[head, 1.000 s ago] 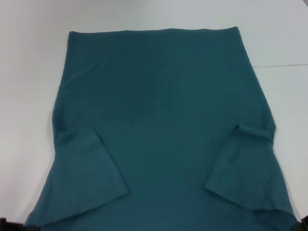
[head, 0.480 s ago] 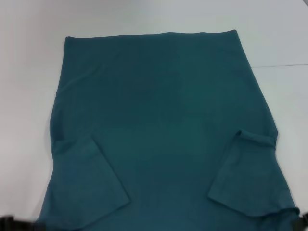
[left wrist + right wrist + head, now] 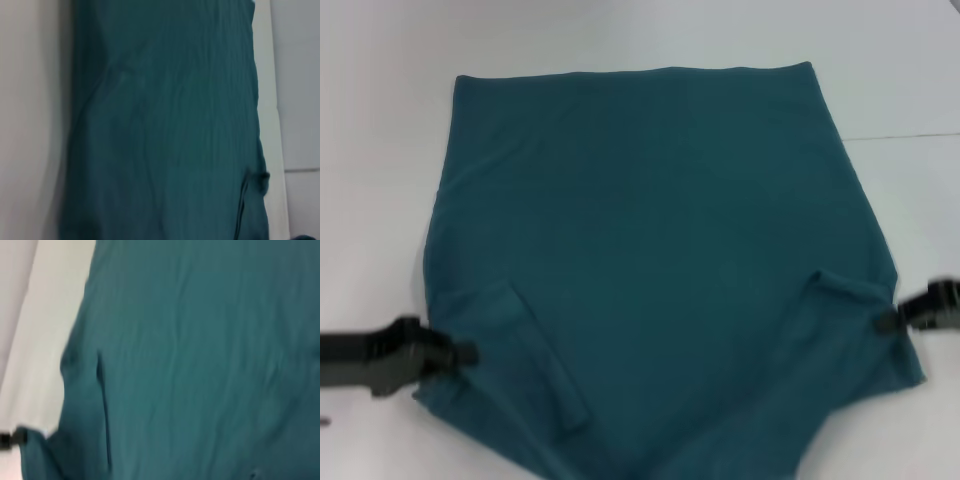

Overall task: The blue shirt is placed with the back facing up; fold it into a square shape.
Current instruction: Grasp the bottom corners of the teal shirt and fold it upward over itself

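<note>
The blue shirt [image 3: 650, 260] is being shown spread over a white table [image 3: 620, 35], its straight hem edge lying at the far side and its sleeves folded inward onto the body near the robot. The left sleeve [image 3: 535, 360] is lying as a narrow folded strip at the near left, and the right sleeve [image 3: 845, 290] is seen with its upper corner curled over at the near right. The near end of the shirt is being drawn into a slanting, uneven edge between the two grippers. The left gripper [image 3: 468, 354] is being held at the shirt's left edge, touching the fabric just beside the folded sleeve, with its dark arm reaching in from the left side. The right gripper [image 3: 892, 322] is being held at the shirt's right edge, touching the cloth just beside the curled sleeve corner. Both claws are pinching the fabric, the tips meeting the cloth in a blur. In the left wrist view the shirt [image 3: 165, 125] is filling most of the picture, with soft wrinkles running along it. In the right wrist view the shirt [image 3: 200, 360] is likewise covering nearly everything, with a fold line showing near one edge.
</note>
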Motion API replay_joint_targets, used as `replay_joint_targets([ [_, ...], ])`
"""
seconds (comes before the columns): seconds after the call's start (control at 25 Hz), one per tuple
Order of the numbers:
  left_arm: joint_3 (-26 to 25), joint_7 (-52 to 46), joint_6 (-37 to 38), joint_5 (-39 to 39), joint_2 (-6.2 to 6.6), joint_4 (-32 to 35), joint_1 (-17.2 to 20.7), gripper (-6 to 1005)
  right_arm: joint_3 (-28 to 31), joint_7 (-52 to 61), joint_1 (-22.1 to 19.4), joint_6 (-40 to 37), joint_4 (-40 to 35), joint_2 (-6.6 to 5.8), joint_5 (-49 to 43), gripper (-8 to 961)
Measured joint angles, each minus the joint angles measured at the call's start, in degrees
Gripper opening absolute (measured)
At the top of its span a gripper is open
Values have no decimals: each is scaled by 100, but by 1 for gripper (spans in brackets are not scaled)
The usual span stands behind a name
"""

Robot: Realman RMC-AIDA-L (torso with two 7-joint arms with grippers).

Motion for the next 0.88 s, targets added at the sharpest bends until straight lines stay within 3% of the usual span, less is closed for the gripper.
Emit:
replay_joint_targets([
  [0.32,54,-423,-785,14,186,-121,-574,17,-43,329,227,951,2,-33,305,72],
  [0.6,712,-925,-1699,35,321,-134,-1012,17,-81,551,521,1619,-22,-34,318,73],
  [0.68,785,-949,-1879,31,315,-136,-1080,17,-82,598,573,1818,-23,-36,323,74],
  [0.88,1136,-977,-2750,-16,166,-168,-1292,17,-96,618,660,2484,29,7,334,75],
])
